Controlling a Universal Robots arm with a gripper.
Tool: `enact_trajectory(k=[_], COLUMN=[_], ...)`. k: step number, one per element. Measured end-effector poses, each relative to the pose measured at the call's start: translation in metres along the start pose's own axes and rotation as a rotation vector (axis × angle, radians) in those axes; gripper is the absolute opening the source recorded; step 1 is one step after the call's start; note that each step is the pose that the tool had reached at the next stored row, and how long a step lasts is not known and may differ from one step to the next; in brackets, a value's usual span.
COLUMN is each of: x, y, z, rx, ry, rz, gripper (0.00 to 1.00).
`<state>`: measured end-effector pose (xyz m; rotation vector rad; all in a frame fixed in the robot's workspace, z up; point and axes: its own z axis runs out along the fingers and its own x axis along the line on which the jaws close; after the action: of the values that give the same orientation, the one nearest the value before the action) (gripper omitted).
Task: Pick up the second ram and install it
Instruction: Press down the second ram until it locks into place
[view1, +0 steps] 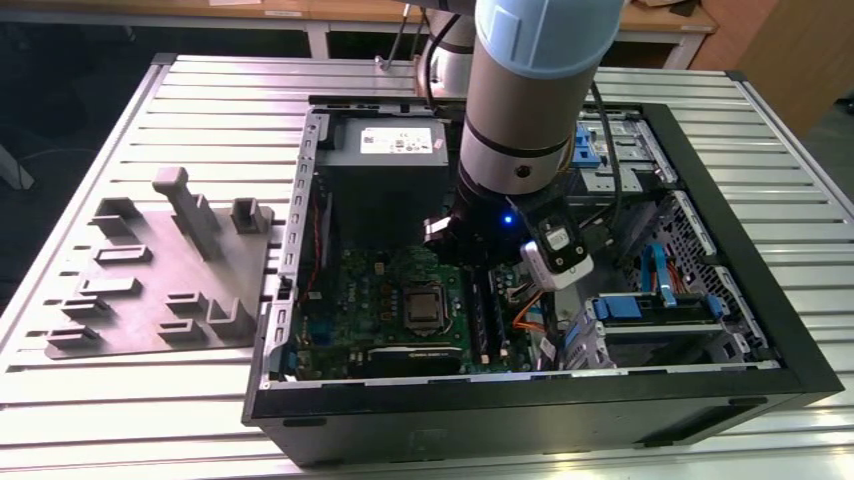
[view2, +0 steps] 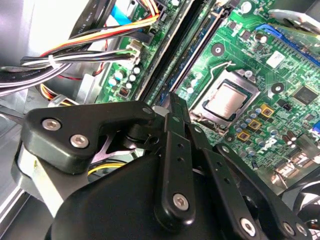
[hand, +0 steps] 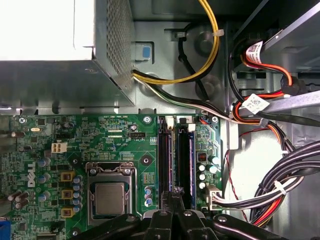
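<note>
Arm: black end effector is low inside the open black computer case, fingers pressed together | Ram: slim dark second ram sits in the green motherboard's slots, right under the fingertips | Progress: looks almost finished.

Tool tips cut off by linkage; grip contents indiscernible.

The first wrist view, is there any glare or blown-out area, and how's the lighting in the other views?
In the first wrist view the power supply top is washed out white, while the motherboard is evenly lit. In the second wrist view the end effector linkage sits dark and soft up close, the motherboard behind bright. In the exterior view the computer case interior is shadowed beneath the arm.
</note>
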<state>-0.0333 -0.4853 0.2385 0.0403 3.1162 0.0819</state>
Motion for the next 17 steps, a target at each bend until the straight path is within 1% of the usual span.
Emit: enact_trajectory(k=[4, 7, 13, 14, 17], x=[0.0, 0.0001, 0.0002, 0.0003, 0.0004], y=[0.0006, 0.0025, 0.0092, 0.0098, 0.0128], z=[0.0, 0.0009, 0.0024, 0.0026, 0.0038], rx=[0.0003, -0.0046, -0.0198, -0.0234, -0.0402], ry=[0.0002, 0.0002, 0.0006, 0.0007, 0.001], rz=[0.0, 0.0, 0.0, 0.0, 0.001], gripper=[0.1, 0.1, 0.1, 0.1, 0.1])
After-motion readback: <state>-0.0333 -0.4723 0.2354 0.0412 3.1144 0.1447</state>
